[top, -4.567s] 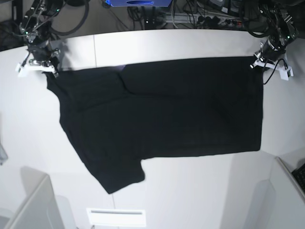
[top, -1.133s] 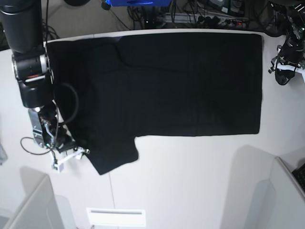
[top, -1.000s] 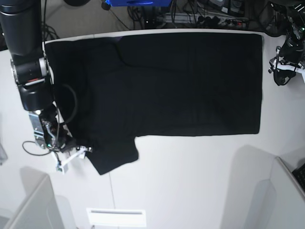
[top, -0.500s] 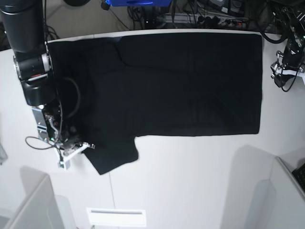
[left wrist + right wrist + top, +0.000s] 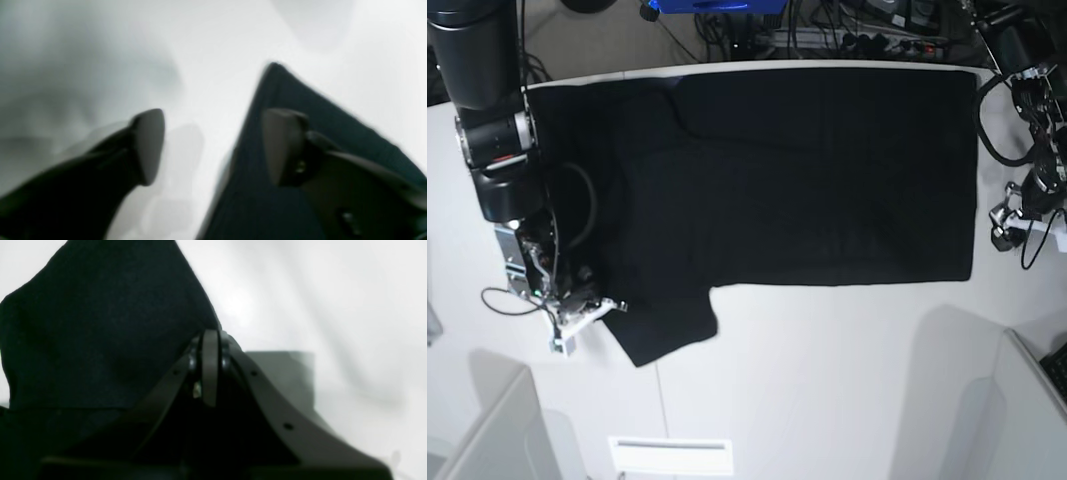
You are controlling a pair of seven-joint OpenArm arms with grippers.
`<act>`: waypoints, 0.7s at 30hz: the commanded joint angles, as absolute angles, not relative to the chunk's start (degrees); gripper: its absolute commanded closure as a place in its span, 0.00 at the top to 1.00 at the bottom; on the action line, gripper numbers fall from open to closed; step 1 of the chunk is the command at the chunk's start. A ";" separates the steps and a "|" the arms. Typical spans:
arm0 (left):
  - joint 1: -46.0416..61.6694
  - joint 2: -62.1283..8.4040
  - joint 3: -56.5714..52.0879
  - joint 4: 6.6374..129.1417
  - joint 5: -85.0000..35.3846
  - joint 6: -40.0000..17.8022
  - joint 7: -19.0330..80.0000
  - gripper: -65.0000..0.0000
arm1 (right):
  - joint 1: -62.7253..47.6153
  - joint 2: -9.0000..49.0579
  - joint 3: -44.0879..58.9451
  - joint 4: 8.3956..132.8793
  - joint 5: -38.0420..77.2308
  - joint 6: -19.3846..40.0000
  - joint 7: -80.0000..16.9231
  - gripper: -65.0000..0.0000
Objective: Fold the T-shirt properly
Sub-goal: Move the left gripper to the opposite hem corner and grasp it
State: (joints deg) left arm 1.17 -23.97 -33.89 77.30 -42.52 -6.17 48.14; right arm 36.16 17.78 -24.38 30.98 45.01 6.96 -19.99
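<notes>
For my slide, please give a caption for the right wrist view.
Right gripper, jaws shut on the black T-shirt's sleeve edge.

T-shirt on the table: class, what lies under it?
The black T-shirt lies spread flat on the white table, which shows around it. Anything else beneath is covered by the cloth.
</notes>
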 commanded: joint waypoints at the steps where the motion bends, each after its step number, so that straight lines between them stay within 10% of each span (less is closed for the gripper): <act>1: -0.75 -25.36 -33.71 76.44 -43.03 -6.37 47.16 0.76 | 37.58 18.33 -24.31 31.34 45.05 7.08 -20.26 0.00; 21: -22.64 -26.95 -18.33 51.82 -34.51 -6.46 46.64 0.76 | 37.76 18.42 -24.04 31.34 45.05 7.08 -20.26 0.00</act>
